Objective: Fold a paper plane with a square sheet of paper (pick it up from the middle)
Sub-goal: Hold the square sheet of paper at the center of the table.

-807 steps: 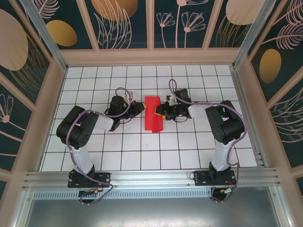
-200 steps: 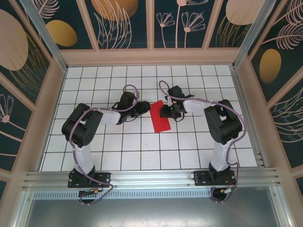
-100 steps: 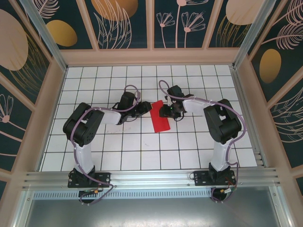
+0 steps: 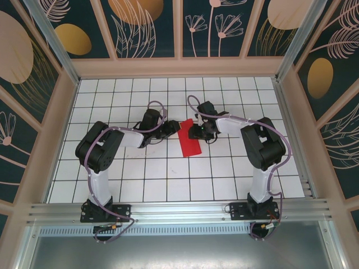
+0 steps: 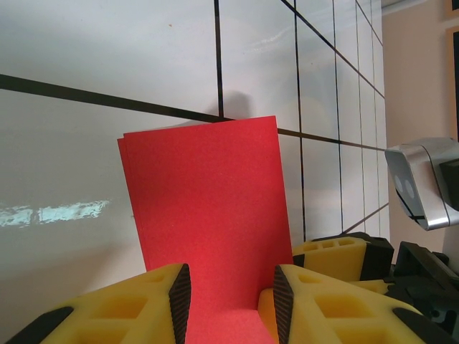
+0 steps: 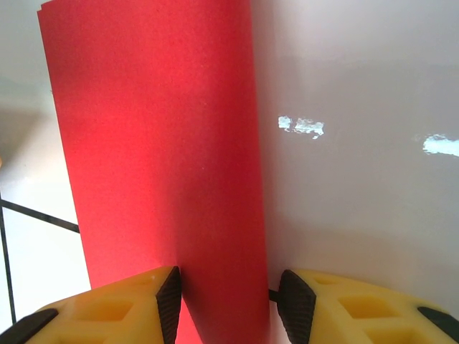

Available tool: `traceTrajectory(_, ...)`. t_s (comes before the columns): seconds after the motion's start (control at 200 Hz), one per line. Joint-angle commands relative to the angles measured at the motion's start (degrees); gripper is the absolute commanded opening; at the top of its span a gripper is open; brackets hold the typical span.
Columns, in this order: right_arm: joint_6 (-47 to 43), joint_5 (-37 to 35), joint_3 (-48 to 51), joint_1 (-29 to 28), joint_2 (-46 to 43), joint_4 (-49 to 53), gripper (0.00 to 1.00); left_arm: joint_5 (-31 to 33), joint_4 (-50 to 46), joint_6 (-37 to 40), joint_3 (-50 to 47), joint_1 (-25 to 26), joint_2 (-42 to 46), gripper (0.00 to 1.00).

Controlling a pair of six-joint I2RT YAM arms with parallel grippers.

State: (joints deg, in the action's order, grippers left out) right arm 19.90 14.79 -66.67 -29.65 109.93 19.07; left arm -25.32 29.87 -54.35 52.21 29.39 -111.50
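The square sheet of paper (image 4: pixel 189 140) is bright red and folded into a narrow strip. It lies slanted on the white tiled floor between my two arms. My left gripper (image 4: pixel 173 127) reaches its far end from the left. In the left wrist view that gripper (image 5: pixel 228 304) is open, with the paper (image 5: pixel 208 201) running flat between its black pads (image 5: pixel 179 301). My right gripper (image 4: pixel 192 132) meets the same end from the right. This gripper (image 6: pixel 228 304) is open too, straddling the strip (image 6: pixel 158 143), whose right edge looks slightly raised. No paper plane shape shows.
The right gripper's yellow fingers (image 5: pixel 337 254) sit close beside my left jaws. The tiled floor (image 4: pixel 168 174) is walled by wooden panels (image 4: pixel 61 123) on three sides. A metal rail (image 4: pixel 179 212) with both arm bases runs along the near edge.
Since four seconds ago the strip has become narrower and turned slantwise, and both grippers have shifted slightly to the right. Over the last second almost nothing has moved.
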Motion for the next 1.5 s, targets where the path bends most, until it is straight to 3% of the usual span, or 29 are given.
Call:
traceTrajectory(0.0, 0.64, -4.35, 3.03, -0.94, 6.59, -1.48, 0.48, -0.86, 1.42, -1.13, 0.65, 0.56, -1.08, 0.39)
traceTrajectory(1.091, 2.15, -5.29, 3.57, -1.29, 7.62, -1.4, 0.54, -0.96, 2.04, -1.91, 1.87, 1.2, -1.08, 0.36)
traceTrajectory(1.491, 0.43, -2.11, 5.01, -0.02, 6.88, -2.76, 0.47, -0.68, 1.77, -1.73, 2.02, 1.2, -1.15, 0.36)
